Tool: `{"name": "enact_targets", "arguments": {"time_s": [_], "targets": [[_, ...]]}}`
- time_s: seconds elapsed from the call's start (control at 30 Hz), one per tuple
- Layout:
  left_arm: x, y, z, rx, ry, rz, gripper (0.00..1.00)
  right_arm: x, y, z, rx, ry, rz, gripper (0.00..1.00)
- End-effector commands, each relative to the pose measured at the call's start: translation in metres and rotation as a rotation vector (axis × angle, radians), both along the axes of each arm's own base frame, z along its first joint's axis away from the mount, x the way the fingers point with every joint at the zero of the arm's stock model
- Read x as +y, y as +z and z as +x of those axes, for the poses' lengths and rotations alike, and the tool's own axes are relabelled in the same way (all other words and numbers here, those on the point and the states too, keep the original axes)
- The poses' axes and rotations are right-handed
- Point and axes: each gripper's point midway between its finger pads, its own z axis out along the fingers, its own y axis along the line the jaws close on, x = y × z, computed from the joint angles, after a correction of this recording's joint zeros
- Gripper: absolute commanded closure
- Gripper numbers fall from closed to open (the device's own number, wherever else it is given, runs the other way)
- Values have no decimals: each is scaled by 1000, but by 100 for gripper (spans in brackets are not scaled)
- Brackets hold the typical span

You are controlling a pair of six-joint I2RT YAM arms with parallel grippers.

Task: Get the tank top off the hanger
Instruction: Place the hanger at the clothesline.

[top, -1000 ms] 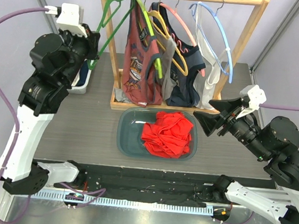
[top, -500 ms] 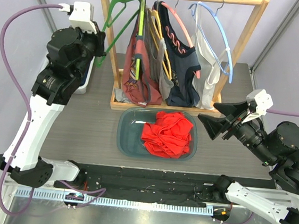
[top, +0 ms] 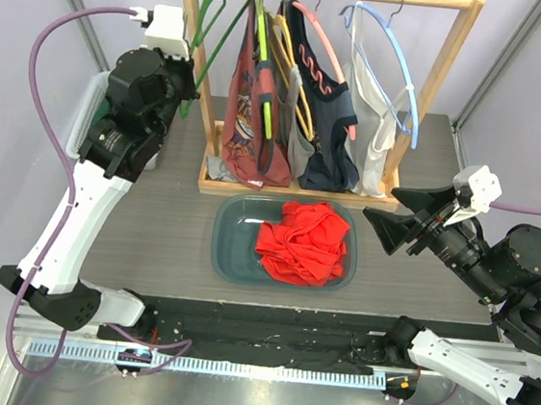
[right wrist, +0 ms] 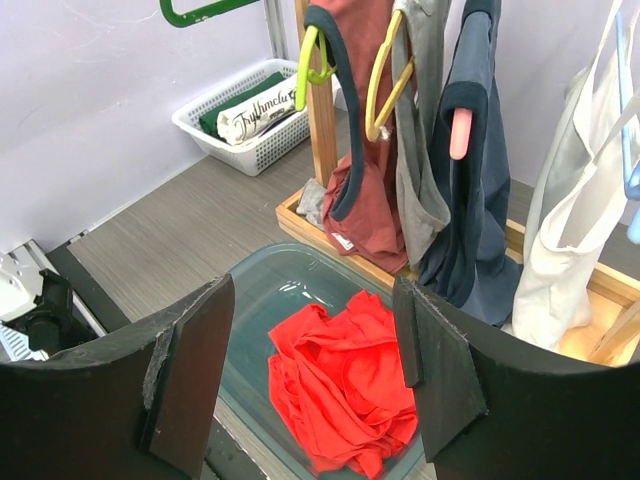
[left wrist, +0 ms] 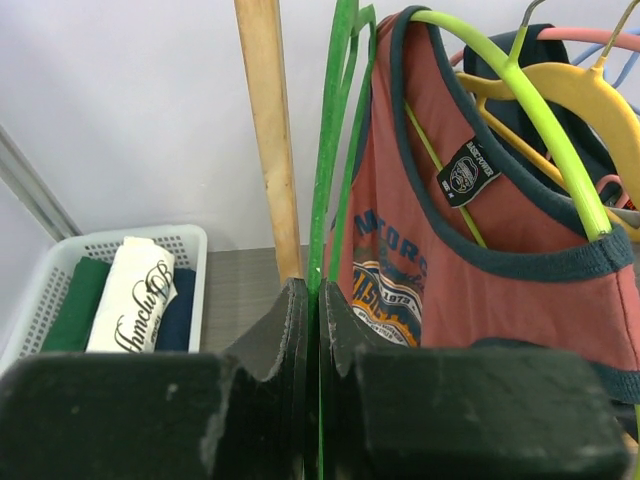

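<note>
The left pincer (left wrist: 312, 295) is clenched on the thin lower edge of a bare green hanger (left wrist: 330, 150), a flat plastic strip that rises straight up from between the black, scuffed fingers. Its top runs out of the wrist view. Just to the right of that pincer hangs a rust tank top (left wrist: 500, 270) of soft knit with dark blue trim, a printed chest and a small black label. It is draped on a rounded lime hanger (left wrist: 540, 110), and the pincer's body hides its hem. A yellow hanger (left wrist: 590, 95) sits behind it, partly cut off. A wooden post (left wrist: 272, 130) stands just left of the pincer, with a white mesh basket (left wrist: 35, 295) of folded cloth farther left. The right pincer (right wrist: 312, 330) is released, its jaws wide apart above crumpled red cloth (right wrist: 340, 385) lying in a smooth grey tub (right wrist: 260, 280). The cloth's shape cannot be made out.
</note>
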Motion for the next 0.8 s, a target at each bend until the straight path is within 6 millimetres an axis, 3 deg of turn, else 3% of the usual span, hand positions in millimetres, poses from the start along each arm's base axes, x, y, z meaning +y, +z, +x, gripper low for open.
{"name": "enact_targets", "arguments": {"time_s": [0.0,0.27,0.5,0.77], "targets": [[16,29,-11,-99,44,-27,100,-2,1,2,-11,-14,3,29],[22,40,-56,-89,-20,-135,100,2,-2,1,2,3,-1,29],[13,38,-76,-53,-108,-188,100,3,-6,1,16,7,-11,29],[36,34,-71,-64,21,-139,100,3,-10,0,25,7,-12,29]]}}
